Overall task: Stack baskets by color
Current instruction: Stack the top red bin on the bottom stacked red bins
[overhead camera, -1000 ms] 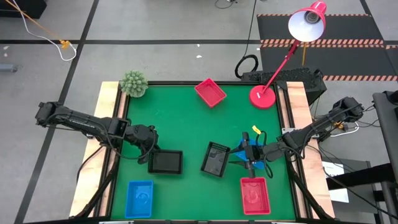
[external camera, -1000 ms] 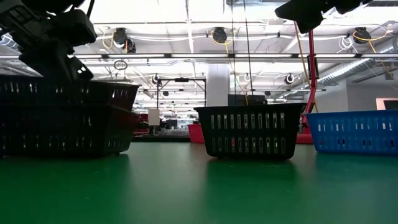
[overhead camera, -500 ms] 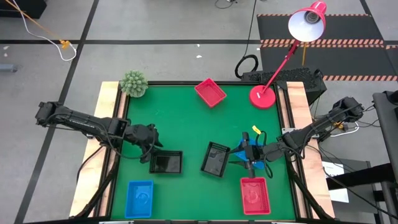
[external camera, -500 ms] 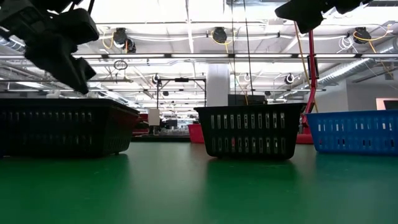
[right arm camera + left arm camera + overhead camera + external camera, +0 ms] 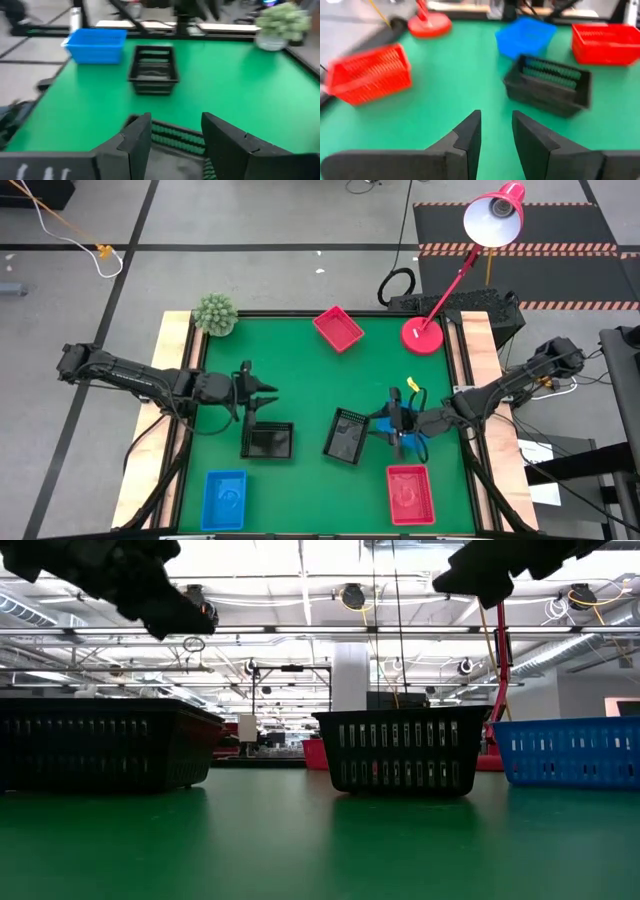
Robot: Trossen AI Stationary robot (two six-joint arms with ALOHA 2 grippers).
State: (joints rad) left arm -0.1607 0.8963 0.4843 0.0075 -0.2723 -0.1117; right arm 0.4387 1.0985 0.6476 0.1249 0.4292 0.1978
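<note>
High view: the green felt-like worktop [image 5: 300,370] carries the shallow rectangular plastic baskets with perforated sides. A black stack [image 5: 268,441] sits near-left of centre, a single black basket [image 5: 347,435] at centre, tilted. A blue basket [image 5: 223,499] lies at the near-left corner, a red basket [image 5: 410,494] near-right, another red basket [image 5: 338,328] at the far edge. A second blue basket [image 5: 385,426] is mostly hidden under the right arm. The left gripper [image 5: 262,391] hangs just beyond the black stack, holding nothing. The right gripper [image 5: 396,423] hovers over the second blue basket, its fingertips by the single black one.

Low view: both black baskets stand flat on the worktop; both grippers are above them, clear of contact.

Left wrist view: the left fingers [image 5: 470,137] stand parted with a narrow gap — released, empty.

Right wrist view: the right fingers [image 5: 137,137] are part open, nothing between them, a basket rim below.

Handling, as judged: the baskets look light, stiff and thin-walled, with smooth plastic likely to slip. The rim of a short side offers the surest hold, and nesting calls for square alignment.

Surroundings: a red desk lamp [image 5: 423,335] and a small green potted plant [image 5: 214,314] stand at the far corners — grey floor around.
</note>
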